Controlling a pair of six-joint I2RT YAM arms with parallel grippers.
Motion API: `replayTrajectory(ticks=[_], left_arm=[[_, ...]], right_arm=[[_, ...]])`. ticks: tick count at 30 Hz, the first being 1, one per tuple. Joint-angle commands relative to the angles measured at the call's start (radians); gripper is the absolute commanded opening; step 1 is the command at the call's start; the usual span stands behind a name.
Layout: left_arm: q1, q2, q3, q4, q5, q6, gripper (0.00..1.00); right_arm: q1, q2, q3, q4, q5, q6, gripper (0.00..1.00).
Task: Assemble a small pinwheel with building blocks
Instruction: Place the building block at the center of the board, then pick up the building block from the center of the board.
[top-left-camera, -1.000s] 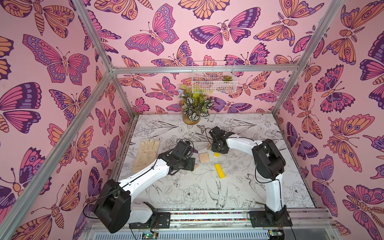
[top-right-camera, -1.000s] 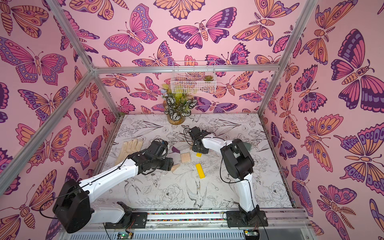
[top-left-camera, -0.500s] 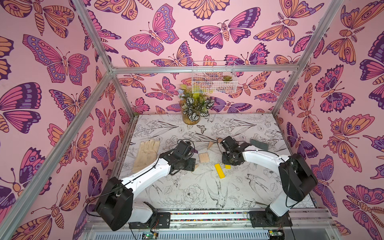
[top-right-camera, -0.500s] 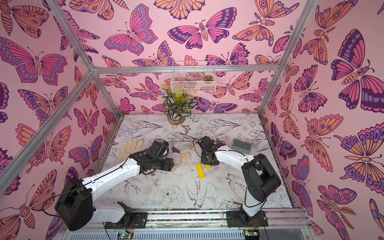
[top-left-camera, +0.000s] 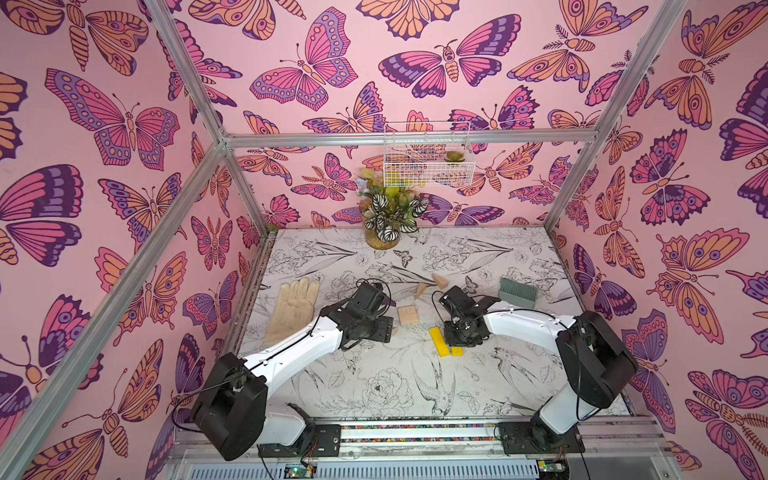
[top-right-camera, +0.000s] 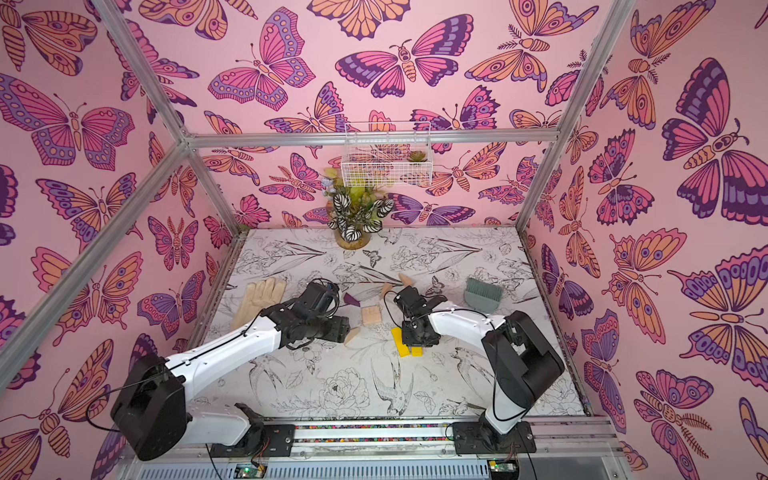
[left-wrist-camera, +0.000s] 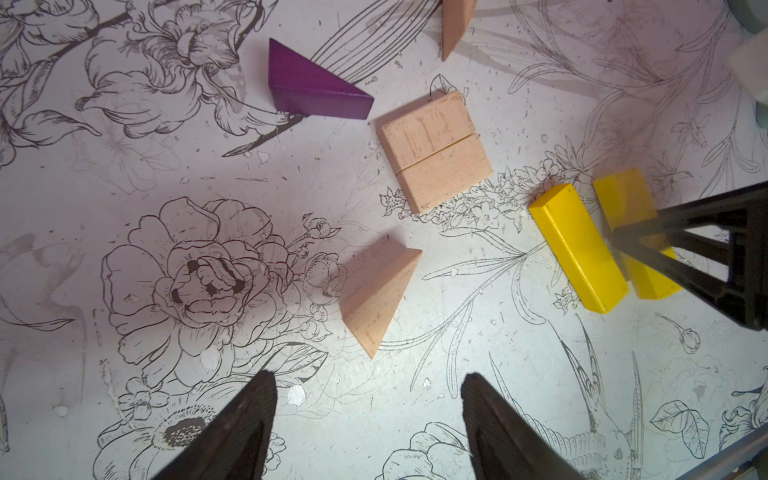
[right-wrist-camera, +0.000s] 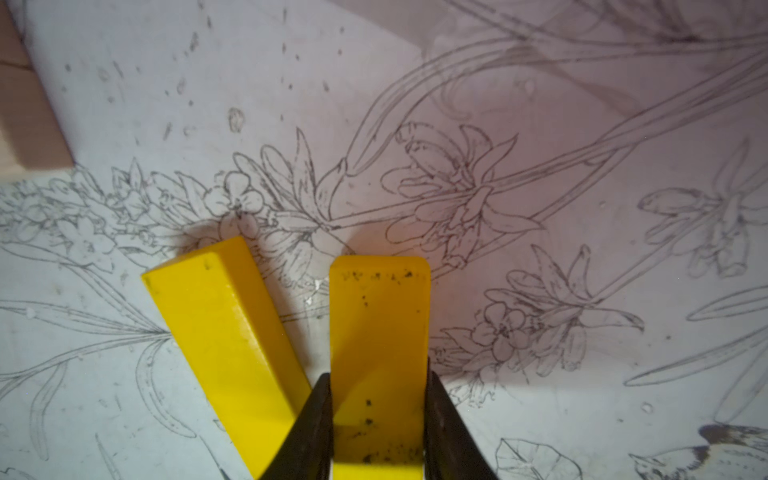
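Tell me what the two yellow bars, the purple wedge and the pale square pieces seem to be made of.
Loose yellow bar, held yellow bar: probably wood under glossy yellow paint; sheen on the faces, dark specks on the held one.
Purple wedge: likely wood with a matte purple stain; faint grain lines show.
Pale square pieces: bare unfinished wood; clear grain, no shine.

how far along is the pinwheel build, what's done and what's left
Done: only the pale wooden square centre, two pieces side by side. In hand: the right claw grips one flat yellow bar beside the other yellow bar; the open left claw hovers by a loose wooden wedge. Left: the stem and all four wedges, the dark purple wedge included.
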Motion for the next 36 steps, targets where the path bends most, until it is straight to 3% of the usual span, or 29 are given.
replayTrajectory(ticks=[1, 9, 16, 26, 36], left_arm=[[-0.004, -0.011, -0.014, 0.0, -0.011, -0.01, 0.74], [-0.004, -0.003, -0.008, 0.002, -0.014, -0.006, 0.75], [-0.005, -0.007, -0.011, 0.002, -0.025, 0.0, 0.75], [-0.002, -0.007, 0.002, 0.001, -0.02, 0.004, 0.76], [-0.003, -0.02, -0.005, -0.001, -0.019, 0.0, 0.76]], right_arm=[[0.011, -0.004, -0.039, -0.029, -0.019, 0.005, 0.34], [-0.003, -0.041, 0.061, -0.104, 0.023, -0.045, 0.57], [-0.129, -0.004, 0.264, -0.155, 0.037, -0.186, 0.61], [-0.217, 0.397, 0.748, -0.235, -0.021, -0.492, 0.55], [-0.228, 0.706, 1.139, -0.394, 0.039, -0.595, 0.53]])
